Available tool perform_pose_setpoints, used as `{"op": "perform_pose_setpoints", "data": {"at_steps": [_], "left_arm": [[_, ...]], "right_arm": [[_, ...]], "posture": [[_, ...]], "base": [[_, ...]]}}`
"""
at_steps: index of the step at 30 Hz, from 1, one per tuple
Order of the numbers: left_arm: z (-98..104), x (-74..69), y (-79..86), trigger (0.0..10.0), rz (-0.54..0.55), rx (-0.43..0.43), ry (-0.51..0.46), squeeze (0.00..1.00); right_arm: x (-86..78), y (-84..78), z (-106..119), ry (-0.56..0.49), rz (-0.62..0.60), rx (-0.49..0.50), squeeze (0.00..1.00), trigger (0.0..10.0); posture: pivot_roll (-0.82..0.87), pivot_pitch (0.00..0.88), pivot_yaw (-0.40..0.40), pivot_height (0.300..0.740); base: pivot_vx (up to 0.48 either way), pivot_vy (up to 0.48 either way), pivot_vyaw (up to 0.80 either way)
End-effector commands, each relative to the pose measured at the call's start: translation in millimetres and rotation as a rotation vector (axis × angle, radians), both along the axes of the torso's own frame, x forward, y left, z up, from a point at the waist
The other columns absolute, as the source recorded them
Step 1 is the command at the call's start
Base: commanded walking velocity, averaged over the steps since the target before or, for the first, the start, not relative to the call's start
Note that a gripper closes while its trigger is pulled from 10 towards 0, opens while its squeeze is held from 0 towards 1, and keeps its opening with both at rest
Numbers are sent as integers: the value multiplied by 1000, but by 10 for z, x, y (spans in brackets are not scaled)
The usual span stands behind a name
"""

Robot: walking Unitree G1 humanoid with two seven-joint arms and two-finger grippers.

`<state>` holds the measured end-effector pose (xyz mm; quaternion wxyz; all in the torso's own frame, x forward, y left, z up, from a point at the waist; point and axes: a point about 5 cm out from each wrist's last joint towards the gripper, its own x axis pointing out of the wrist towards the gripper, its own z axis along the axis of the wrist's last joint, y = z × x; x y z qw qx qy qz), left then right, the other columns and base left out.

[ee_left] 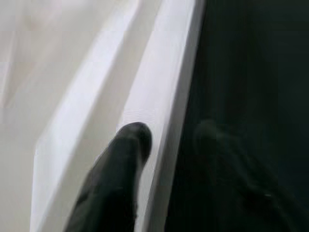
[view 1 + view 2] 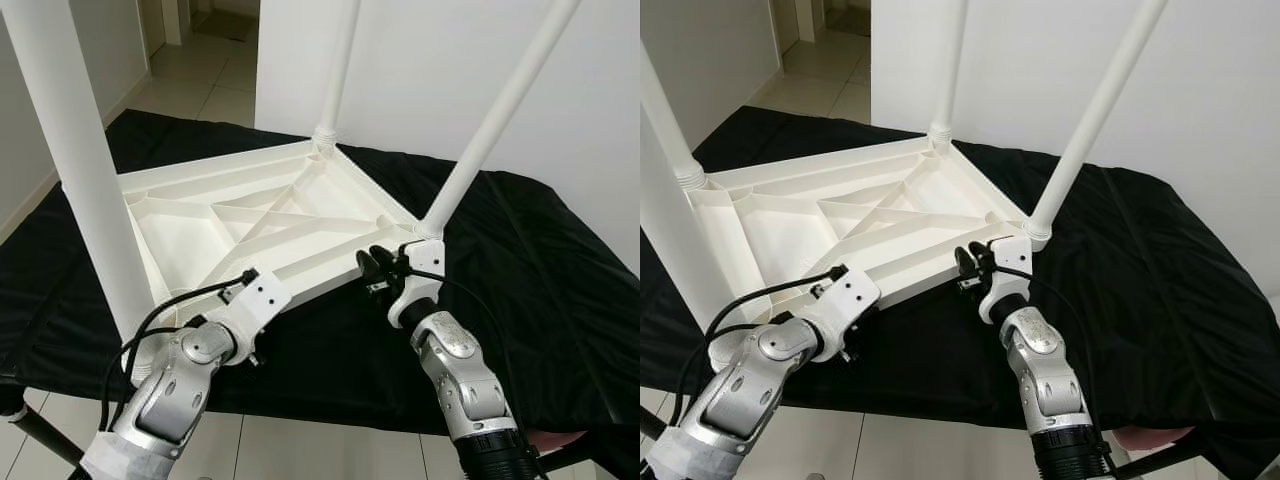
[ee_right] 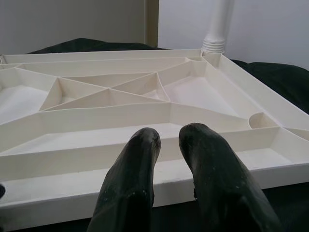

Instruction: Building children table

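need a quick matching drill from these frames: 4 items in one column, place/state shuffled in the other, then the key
1. table top
2. black cloth
3. left end effector
4. right end effector

A. at the near rim beside the right-hand leg
B. upside down, ribs facing up
C. spread under the table
D. one finger on the rim's inner side

Pairs: 1-B, 2-C, 3-D, 4-A

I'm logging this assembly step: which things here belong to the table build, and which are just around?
Job:
upside-down white plastic ribbed tabletop
white round table legs
left gripper
right gripper

Around:
black cloth
tiled floor
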<state>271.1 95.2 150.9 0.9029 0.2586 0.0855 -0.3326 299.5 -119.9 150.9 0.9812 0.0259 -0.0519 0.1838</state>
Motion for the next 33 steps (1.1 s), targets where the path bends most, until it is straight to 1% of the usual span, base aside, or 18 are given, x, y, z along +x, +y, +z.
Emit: {"op": "perform_pose_setpoints", "data": {"at_steps": [1,2,3,4,5,6,7,8,9,12,14,19,21,22,26,28,31,33], "left_arm": [[148,-57,-83,10000,-62,-60,-67,1000],[148,-57,-83,10000,-62,-60,-67,1000],[197,-78,-73,10000,-62,-84,-93,1000],[238,-100,-55,10000,-59,-102,-117,639],[238,-100,-55,10000,-59,-102,-117,639],[279,-122,-36,10000,-58,-117,-145,0],[279,-122,-36,10000,-58,-117,-145,0],[383,-181,10,10000,-39,-175,-204,0],[423,-209,23,10000,-30,-193,-227,0],[450,-232,33,10000,-21,-209,-247,0],[469,-341,49,10000,-12,-273,-246,0],[474,-431,65,10000,-12,-313,-246,0],[538,-526,101,10000,-17,-346,-288,0],[538,-526,101,10000,-17,-346,-288,0],[642,-664,203,10000,-11,-390,-341,0],[642,-664,203,10000,-11,-390,-341,0],[678,-802,327,10000,22,-434,-340,0],[678,-802,327,10000,22,-434,-340,0]], "right_arm": [[-5,-23,-19,1,-15,-6,0,10000],[-5,-23,-19,1,-15,-6,0,10000],[-8,-15,-23,1,-14,-7,0,10000],[-11,-8,-28,0,-14,-9,0,10000],[-11,-8,-28,0,-14,-9,0,10000],[-15,0,-31,-2,-14,-11,0,10000],[-15,0,-31,-2,-14,-11,0,10000],[-27,24,-35,-16,-19,-20,0,10000],[-34,31,-30,-26,-23,-23,0,10000],[-41,40,-21,-40,-26,-23,0,10000],[-76,80,4,-71,-6,-8,0,10000],[-105,117,13,-86,21,0,0,10000],[-119,148,5,-85,54,7,0,10000],[-119,148,5,-85,54,7,0,10000],[-108,218,28,-100,100,19,0,10000],[-108,218,28,-100,100,19,0,10000],[-68,274,44,-108,120,9,0,10000],[-68,274,44,-108,120,9,0,10000]], "posture": [[53,0,-119,740],[53,0,-119,740],[59,0,-123,740],[60,0,-122,740],[60,0,-122,740],[62,0,-123,740],[62,0,-123,740],[62,0,-123,740],[69,0,-125,740],[69,0,-125,740],[79,0,-132,740],[81,0,-134,740],[93,0,-145,740],[93,0,-145,740],[104,0,-150,740],[104,0,-150,740],[140,0,-169,740],[140,0,-169,740]], "base": [[0,0,0],[0,0,0],[0,0,0],[0,0,0],[0,0,0],[0,0,0],[0,0,0],[0,0,0],[0,0,0],[0,0,0],[0,0,0],[0,0,0],[0,0,0],[0,0,0],[0,0,0],[0,0,0],[0,0,0],[0,0,0]]}}
